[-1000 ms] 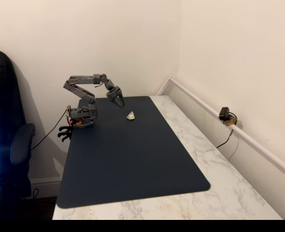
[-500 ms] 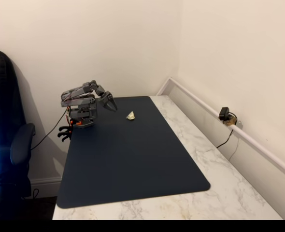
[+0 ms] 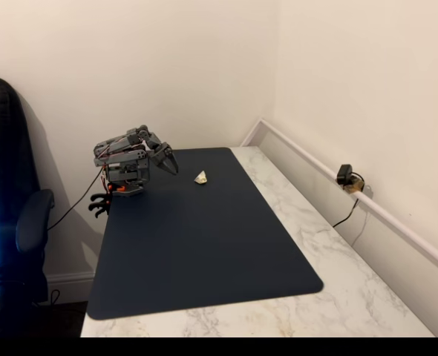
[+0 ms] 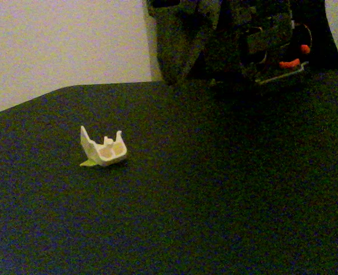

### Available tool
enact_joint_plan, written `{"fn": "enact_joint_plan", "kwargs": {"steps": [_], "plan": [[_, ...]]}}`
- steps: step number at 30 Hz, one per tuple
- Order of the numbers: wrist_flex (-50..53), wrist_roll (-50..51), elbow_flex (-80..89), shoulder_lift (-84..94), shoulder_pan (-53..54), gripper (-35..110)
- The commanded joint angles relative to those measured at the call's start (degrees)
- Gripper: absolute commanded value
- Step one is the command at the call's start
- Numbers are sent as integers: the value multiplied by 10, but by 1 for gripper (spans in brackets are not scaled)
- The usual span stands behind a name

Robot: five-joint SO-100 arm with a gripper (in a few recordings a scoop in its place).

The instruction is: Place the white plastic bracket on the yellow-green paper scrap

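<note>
Fixed views, both of them, show the small off-white folded plastic bracket sitting on the dark blue mat, toward the mat's far end. In the close fixed view it rests with two prongs pointing up, and a thin sliver of bright yellow-green paper scrap pokes out from under its lower left corner, so the bracket appears to be touching and partly covering the scrap. Judged from that, the placing looks done or very nearly so.

In the wide fixed view the bracket lies to the right of the grey end effector, well apart from it, with bare mat between them. The arm is folded back over its base at the mat's far left corner, and the end effector hangs above the mat with its tips pointing down and toward the bracket. Its two fingers look spread a little, with nothing between them, though the picture is small and this is not certain. The bracket is too compact here to read a long axis.

Beyond the mat, the white marble-patterned desk runs along the wall, where a small black camera sits on a white rail.
</note>
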Motion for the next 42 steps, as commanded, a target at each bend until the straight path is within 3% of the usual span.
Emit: {"fn": "enact_joint_plan", "kwargs": {"steps": [1, 42], "plan": [[25, -4, 9, 18, -13, 0], [25, -31, 9, 18, -42, 0]]}}
